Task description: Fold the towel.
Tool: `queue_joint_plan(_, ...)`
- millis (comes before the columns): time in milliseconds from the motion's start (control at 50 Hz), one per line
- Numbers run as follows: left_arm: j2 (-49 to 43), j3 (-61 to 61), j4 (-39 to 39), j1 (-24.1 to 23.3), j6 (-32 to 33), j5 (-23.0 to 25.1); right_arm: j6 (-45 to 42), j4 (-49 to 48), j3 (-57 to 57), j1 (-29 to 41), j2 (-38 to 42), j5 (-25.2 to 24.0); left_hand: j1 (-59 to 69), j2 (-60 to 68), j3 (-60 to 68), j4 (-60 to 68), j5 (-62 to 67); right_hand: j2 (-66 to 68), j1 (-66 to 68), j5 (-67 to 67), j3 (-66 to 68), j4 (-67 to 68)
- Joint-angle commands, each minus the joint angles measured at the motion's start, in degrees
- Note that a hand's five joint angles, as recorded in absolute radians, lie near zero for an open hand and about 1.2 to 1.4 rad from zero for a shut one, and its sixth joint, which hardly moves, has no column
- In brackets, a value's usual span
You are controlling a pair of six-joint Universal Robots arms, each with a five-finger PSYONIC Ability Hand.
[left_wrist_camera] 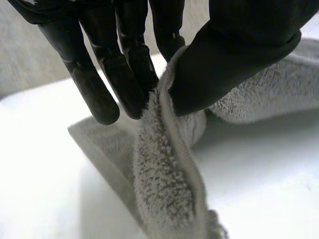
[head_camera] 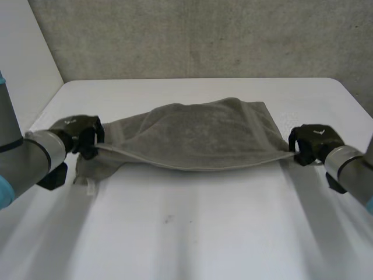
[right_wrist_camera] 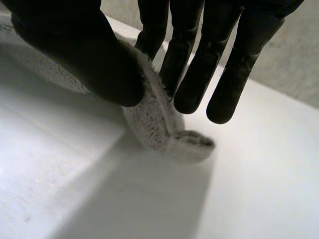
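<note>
A grey towel (head_camera: 204, 134) lies rumpled across the middle of the white table (head_camera: 186, 233), its near edge lifted and stretched between both hands. My left hand (head_camera: 81, 133) pinches the towel's left near corner; its wrist view has the towel's hem (left_wrist_camera: 169, 164) caught between the thumb (left_wrist_camera: 224, 59) and the fingers (left_wrist_camera: 124, 74). At the right near corner my right hand (head_camera: 312, 143) holds on, with the towel's corner (right_wrist_camera: 159, 124) squeezed between thumb (right_wrist_camera: 89, 64) and fingers (right_wrist_camera: 189, 79). The towel's far part rests on the table.
A grey wall (head_camera: 204, 35) stands behind the table's far edge. A loose flap of towel (head_camera: 90, 172) hangs down to the table below my left hand. Bare table surface stretches in front of the towel.
</note>
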Motion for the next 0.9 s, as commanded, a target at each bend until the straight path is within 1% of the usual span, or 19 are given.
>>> queue_joint_plan(20,1.02,-4.82,-4.04,-0.11,7.86,-0.14,-12.32,13.15,-1.55,-3.74,-9.89,-3.22,11.73,10.16,10.28,10.25,10.78,10.67,0.64,10.91,10.56,10.39)
queue_joint_plan(40,1.81,-5.69,-6.13,-0.2,10.64,-0.57,-12.35,13.19,-1.56,-3.75,-9.91,-3.23,11.73,10.16,10.28,10.25,10.78,10.67,0.64,10.91,10.56,10.39)
queue_joint_plan(60,3.12,-6.48,-8.07,-0.2,12.76,-0.75,-15.31,17.02,-2.52,-4.88,-11.47,-3.49,11.73,10.16,10.28,10.25,10.78,10.67,0.64,10.91,10.56,10.39)
queue_joint_plan(120,6.8,-8.06,-10.97,-0.2,15.75,-0.75,-20.85,25.54,-4.36,-6.03,-14.37,-3.58,11.73,10.16,10.28,10.25,10.78,10.67,0.64,10.91,10.56,10.39)
queue_joint_plan(140,6.82,-8.07,-10.99,-0.2,15.77,-0.75,-20.88,25.58,-4.37,-6.04,-14.39,-3.58,11.73,10.16,10.28,10.25,10.78,10.67,0.64,10.91,10.56,10.39)
queue_joint_plan(180,8.76,-8.86,-11.95,-0.29,16.91,-0.66,-25.78,33.37,-5.95,-6.12,-18.15,-3.58,11.73,10.16,10.28,10.25,10.78,10.67,0.64,10.91,10.56,10.39)
queue_joint_plan(200,10.58,-9.82,-12.91,-0.46,17.52,-0.49,-25.8,33.4,-5.95,-6.12,-18.17,-3.58,11.73,10.16,10.28,10.25,10.78,10.67,0.64,10.91,10.56,10.39)
queue_joint_plan(240,12.36,-10.88,-13.45,-0.73,17.88,-0.49,-30.61,39.53,-6.39,-6.21,-22.28,-3.84,11.73,10.16,10.28,10.25,10.78,10.67,0.64,10.91,10.56,10.39)
queue_joint_plan(360,16.58,-16.06,-13.54,-1.08,20.68,-0.57,-35.91,43.07,-5.6,-6.3,-24.67,-3.84,11.73,10.16,10.28,10.25,10.78,10.67,0.64,10.91,10.56,10.39)
queue_joint_plan(480,13.0,-15.28,-10.04,-1.6,24.55,-0.31,-36.53,40.1,-3.76,-5.51,-23.01,-3.75,11.73,10.16,10.28,10.25,10.78,10.67,0.64,10.91,10.56,10.39)
queue_joint_plan(520,10.45,-13.97,-8.1,-1.69,24.73,-0.31,-36.17,37.36,-3.41,-5.33,-20.8,-3.4,11.73,10.16,10.28,10.25,10.78,10.67,0.64,10.91,10.56,10.39)
queue_joint_plan(560,7.79,-12.2,-6.15,-1.69,24.82,-0.49,-33.9,31.33,-4.19,-5.33,-15.12,-2.7,11.73,10.16,10.28,10.25,10.78,10.67,0.64,10.91,10.56,10.39)
queue_joint_plan(580,5.01,-10.2,-4.5,-1.69,24.82,-0.66,-33.89,31.3,-4.2,-5.33,-15.09,-2.7,11.73,10.16,10.28,10.25,10.78,10.67,0.64,10.91,10.56,10.39)
queue_joint_plan(620,1.81,-7.8,-3.16,-1.69,24.82,-0.57,-29.25,26.05,-6.12,-4.81,-10.37,-2.35,11.73,10.16,10.28,10.25,10.78,10.67,0.64,10.91,10.56,10.39)
queue_joint_plan(660,-4.39,-1.51,-1.06,-1.78,24.82,-0.57,-26.62,23.41,-7.7,-4.02,-7.56,-1.83,11.73,10.16,10.28,10.25,10.78,10.67,0.64,10.91,10.56,10.39)
queue_joint_plan(680,-4.43,-1.48,-1.05,-1.78,24.82,-0.57,-26.59,23.39,-7.71,-4.01,-7.53,-1.82,11.73,10.16,10.28,10.25,10.78,10.67,0.64,10.91,10.56,10.39)
queue_joint_plan(720,-7.59,2.04,-0.61,-1.87,24.82,-0.66,-22.92,18.49,-11.73,-1.48,-1.5,-0.16,11.73,10.16,10.28,10.25,10.78,10.67,0.64,10.91,10.56,10.39)
queue_joint_plan(820,-19.69,16.5,-0.26,-2.22,24.65,-0.66,-20.88,13.91,-17.1,0.73,5.45,3.09,11.73,10.16,10.28,10.25,10.78,10.67,0.64,10.91,10.56,10.39)
queue_joint_plan(900,-25.17,23.84,-0.35,-2.22,24.56,-0.75,-20.18,9.94,-20.28,1.17,9.61,4.95,11.73,10.16,10.28,10.25,10.78,10.67,0.64,10.91,10.56,10.39)
